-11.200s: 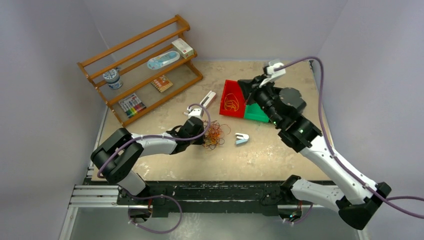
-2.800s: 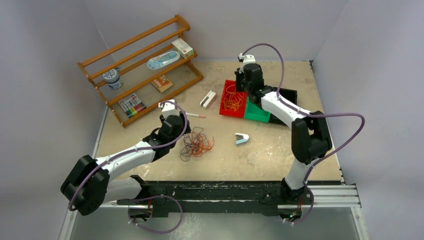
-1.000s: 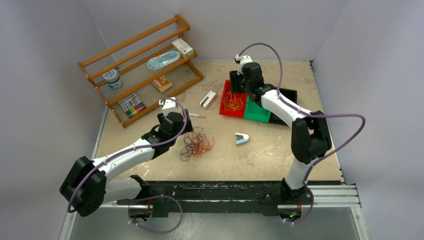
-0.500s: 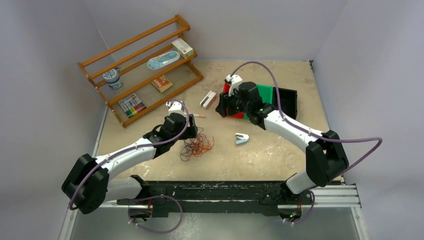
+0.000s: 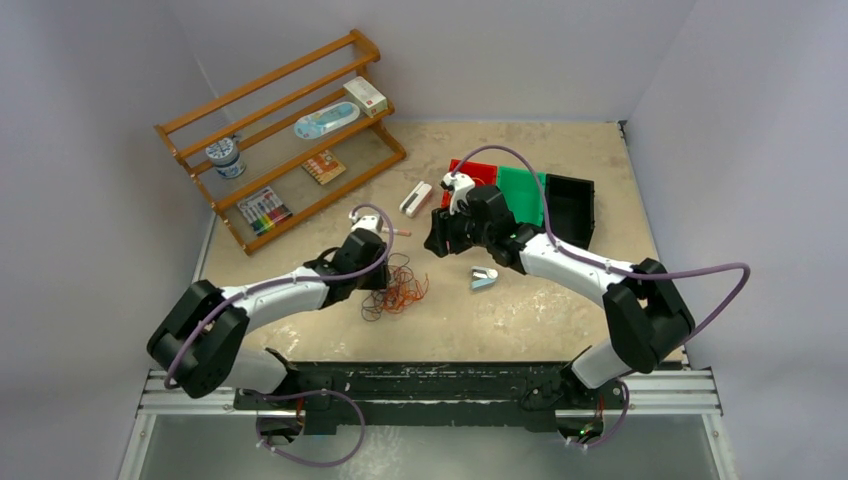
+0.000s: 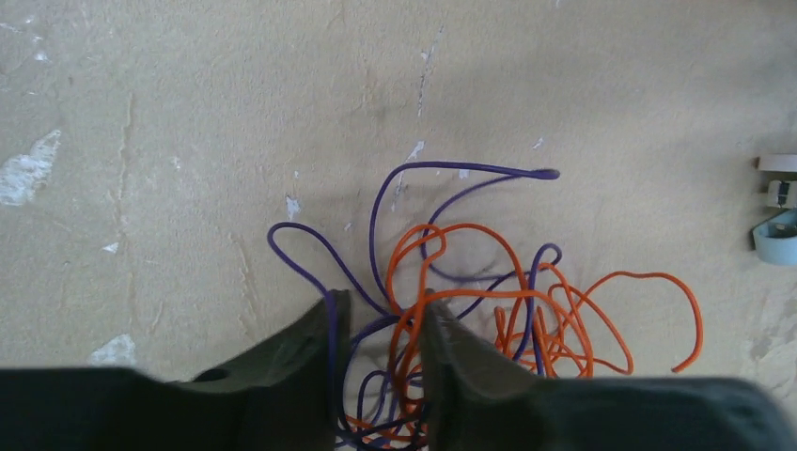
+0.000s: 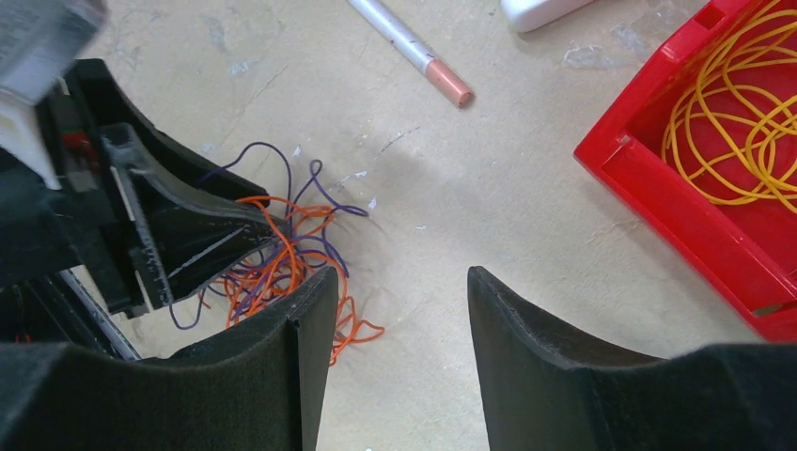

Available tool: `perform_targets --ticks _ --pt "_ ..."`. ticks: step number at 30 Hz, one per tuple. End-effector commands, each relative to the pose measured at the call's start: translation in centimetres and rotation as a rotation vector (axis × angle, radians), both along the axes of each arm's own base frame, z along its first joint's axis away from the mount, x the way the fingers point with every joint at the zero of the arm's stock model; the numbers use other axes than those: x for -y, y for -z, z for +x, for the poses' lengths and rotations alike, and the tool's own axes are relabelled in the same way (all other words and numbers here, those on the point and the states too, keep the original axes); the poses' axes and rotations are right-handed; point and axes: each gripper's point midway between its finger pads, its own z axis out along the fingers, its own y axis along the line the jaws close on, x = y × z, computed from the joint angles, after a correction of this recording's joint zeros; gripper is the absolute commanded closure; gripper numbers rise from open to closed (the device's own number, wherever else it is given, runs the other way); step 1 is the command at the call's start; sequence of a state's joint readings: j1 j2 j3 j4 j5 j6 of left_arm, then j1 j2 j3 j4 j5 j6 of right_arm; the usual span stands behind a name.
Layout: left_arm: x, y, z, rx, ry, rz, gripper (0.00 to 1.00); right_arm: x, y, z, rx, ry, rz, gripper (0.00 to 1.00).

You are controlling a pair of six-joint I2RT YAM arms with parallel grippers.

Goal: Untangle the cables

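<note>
Left wrist view: left hand (image 6: 383, 310) sits half-open astride strands of the cables (image 6: 515, 324), seemingly to pin them, while right hand (image 7: 399, 282) hovers open and empty nearby, ready to pull.

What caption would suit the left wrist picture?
Left gripper straddling strands of tangled orange and purple cables on the table.

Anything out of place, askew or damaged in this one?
Nothing looks spilled or broken. The wooden rack sits askew, and a pen lies loose near the tangled cables.
</note>
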State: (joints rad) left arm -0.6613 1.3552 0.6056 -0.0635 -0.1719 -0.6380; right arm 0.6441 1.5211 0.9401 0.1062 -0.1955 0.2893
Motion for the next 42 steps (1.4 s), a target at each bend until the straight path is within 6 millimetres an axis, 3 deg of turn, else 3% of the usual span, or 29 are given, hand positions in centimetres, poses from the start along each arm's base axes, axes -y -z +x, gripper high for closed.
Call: perform_targets --ticks 1,3,5,9,12,14,19,24,31,34,36,42 --pt "1.6 -2.0 2.7 0.06 0.046 0.023 0.75 -0.1 -0.9 0.8 0.033 0.029 0.027 0.44" --pt "2.1 -2.7 3.9 0.077 0.066 0.053 0.86 0.0 -0.7 0.4 0.023 0.026 0.033 0.44" --pt "3.2 -3.6 5.0 0.097 0.111 0.062 0.91 -0.2 -0.4 -0.1 0.004 0.015 0.051 0.44" --pt "5.6 -4.6 6.3 0.121 0.239 0.09 0.94 0.0 0.0 -0.5 0.013 0.017 0.067 0.43" --pt "5.9 -4.6 6.7 0.129 0.273 0.178 0.93 0.4 0.5 -0.3 0.025 0.037 0.067 0.43" --pt "5.1 -4.4 6.8 0.131 0.244 0.224 0.87 0.7 0.8 -0.1 0.025 0.056 0.065 0.42" --pt "3.1 -4.1 5.7 0.142 0.148 0.213 0.58 0.9 1.1 0.5 0.028 0.091 0.08 0.41" --pt "2.4 -3.1 4.1 0.131 0.11 0.153 0.44 0.4 0.9 1.5 0.036 0.096 0.111 0.4" --pt "1.7 -1.6 3.6 0.12 0.08 0.149 0.43 -1.4 1.3 3.5 0.028 0.037 0.112 0.44" --pt "2.0 -1.3 3.7 0.116 0.084 0.15 0.43 -1.9 2.7 3.5 0.004 -0.011 0.083 0.45" --pt "2.0 -1.1 3.7 0.114 0.086 0.15 0.43 -2.7 2.1 4.2 0.019 -0.033 0.095 0.45" --pt "2.1 -0.9 3.7 0.111 0.093 0.154 0.43 -3.5 3.1 4.5 0.007 -0.065 0.097 0.46"
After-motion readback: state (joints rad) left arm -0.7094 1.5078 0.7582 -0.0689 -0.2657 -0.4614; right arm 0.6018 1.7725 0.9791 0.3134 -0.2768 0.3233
